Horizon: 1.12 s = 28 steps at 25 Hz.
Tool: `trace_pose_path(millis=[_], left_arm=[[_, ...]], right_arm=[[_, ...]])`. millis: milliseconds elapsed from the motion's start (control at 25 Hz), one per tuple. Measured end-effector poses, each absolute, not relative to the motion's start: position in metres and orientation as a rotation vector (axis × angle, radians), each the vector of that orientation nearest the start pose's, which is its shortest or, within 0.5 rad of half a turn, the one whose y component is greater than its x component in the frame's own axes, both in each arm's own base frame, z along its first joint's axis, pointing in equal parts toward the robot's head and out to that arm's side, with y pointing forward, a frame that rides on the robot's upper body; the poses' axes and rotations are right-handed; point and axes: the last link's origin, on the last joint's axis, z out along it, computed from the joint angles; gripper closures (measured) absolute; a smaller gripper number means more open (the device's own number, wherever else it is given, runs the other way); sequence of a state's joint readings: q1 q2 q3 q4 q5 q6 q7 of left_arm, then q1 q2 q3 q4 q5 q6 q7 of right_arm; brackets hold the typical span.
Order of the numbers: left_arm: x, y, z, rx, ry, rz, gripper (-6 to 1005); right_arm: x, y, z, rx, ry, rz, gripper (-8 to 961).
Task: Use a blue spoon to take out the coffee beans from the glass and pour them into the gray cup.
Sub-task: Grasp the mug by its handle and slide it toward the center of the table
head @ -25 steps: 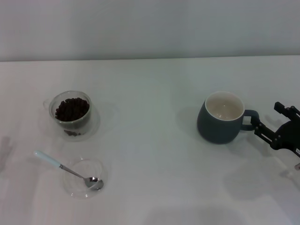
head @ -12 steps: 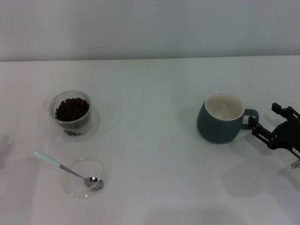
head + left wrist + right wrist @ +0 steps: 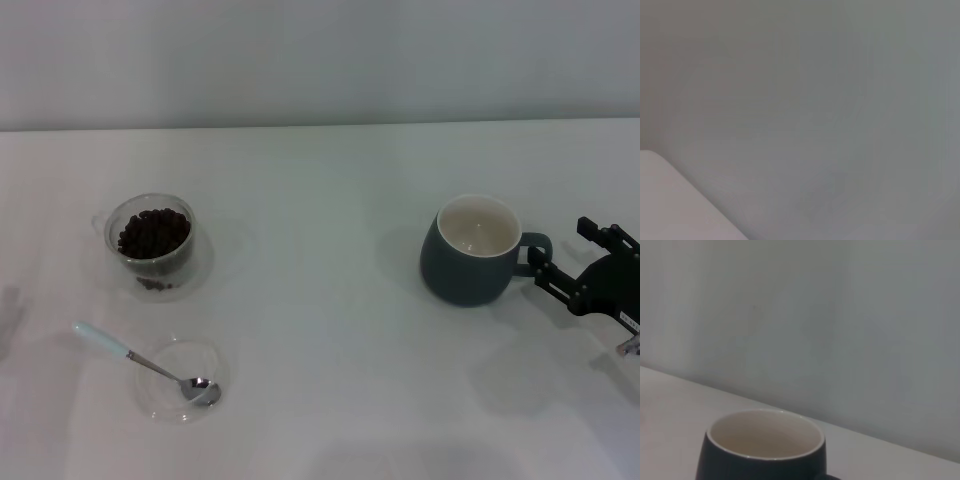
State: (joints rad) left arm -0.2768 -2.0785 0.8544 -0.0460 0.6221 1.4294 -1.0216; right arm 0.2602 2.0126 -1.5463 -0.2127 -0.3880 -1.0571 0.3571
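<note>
The gray cup (image 3: pixel 462 270) stands right of centre, empty, its loop handle pointing right; it also shows in the right wrist view (image 3: pixel 760 462). My right gripper (image 3: pixel 560 250) is open at the handle, one finger on each side of it. The glass (image 3: pixel 152 262) with the coffee beans (image 3: pixel 153 232) stands at the left. The blue spoon (image 3: pixel 140 360) lies in front of it, its bowl resting in a shallow saucer and its pale handle pointing left. My left gripper is out of view.
A flat clear glass saucer (image 3: pixel 168 405) sits under the spoon's bowl. The white table (image 3: pixel 320 330) runs back to a grey wall. The left wrist view shows only wall and a table corner (image 3: pixel 670 210).
My right gripper has crept a little left, closer to the mug's handle. Nothing else has moved.
</note>
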Motion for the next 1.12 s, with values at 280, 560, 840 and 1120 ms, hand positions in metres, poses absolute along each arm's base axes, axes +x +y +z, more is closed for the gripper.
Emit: trace_pose_path(millis=[280,560,840,1120], left_arm=[[-0.3799,0.2474,0.0067,-1.276,-1.177,-1.251,122],[-0.3784,0.2503,0.0064,-1.281,-1.176,-1.254,122],[-0.3783,0.2508,0.0063,-1.282,-1.176,-1.253,122],[-0.3787,0.2509,0.0059,-1.282,-1.177,-1.247,122]], right_arm=[[0.3796,0.2809,-0.0153,-1.954,0.526,0.457,320],[0.3801,0.2811,-0.0156,-1.952,0.531,0.452,452],[0.3787,0.2827,-0.0165,-1.954,0.529,0.454,547],[0.3772,0.2845,-0.0174,-1.96,0.525,0.455,561]])
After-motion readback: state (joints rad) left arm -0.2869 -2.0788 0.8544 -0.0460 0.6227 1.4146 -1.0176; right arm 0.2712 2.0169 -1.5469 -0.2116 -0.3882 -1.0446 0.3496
